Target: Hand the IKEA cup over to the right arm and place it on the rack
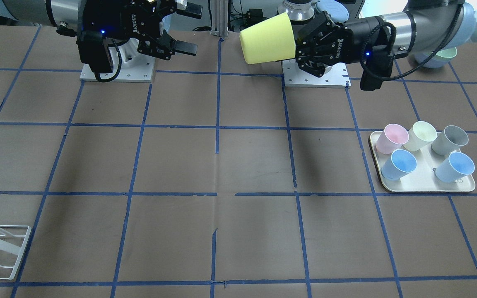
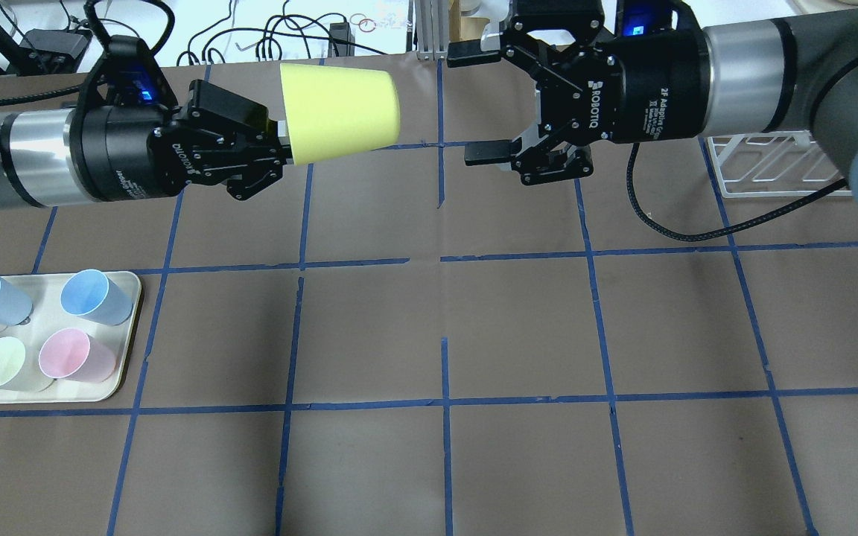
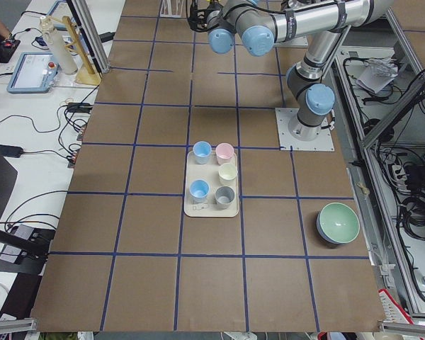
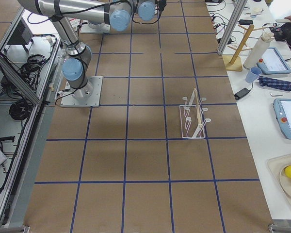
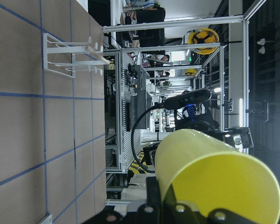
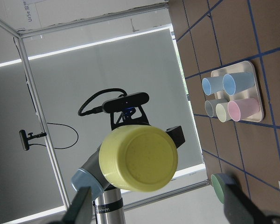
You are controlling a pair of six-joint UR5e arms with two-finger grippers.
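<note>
Handover stage, cup not yet passed.

**Position.** The IKEA cup (image 2: 339, 112) is in the air above the far middle of the desk (image 2: 518, 327). It lies roughly level, with its mouth toward the left arm and its base toward the right arm.

**Left claw** (image 2: 280, 139). It is clamped on the cup at the rim end. I cannot tell how far the fingers reach along the wall.

**Right claw** (image 2: 475, 103). Its fingers are spread wide and face the cup's base. It is near the base but clear of it. The right wrist view shows the base roughly centred between the two fingertips.

**Rack** (image 4: 199, 114). It stands well apart on the right side of the desk with nothing on it.

**Risks, in my judgement:**
- The cup tapers toward the base. Fingers closing on that smooth slope could squeeze it back out, more so if they take only the last part of the wall.
- If a right fingertip strikes the base on the way in, it could lever the cup out of the rim pinch.
- If the left claw lets go before the right has a firm hold, the cup drops to the desk and may roll.
- If the right claw goes in too deep, the two claws could meet.
- If the cup is taken crooked, its mouth may miss the rack's peg later.
</note>
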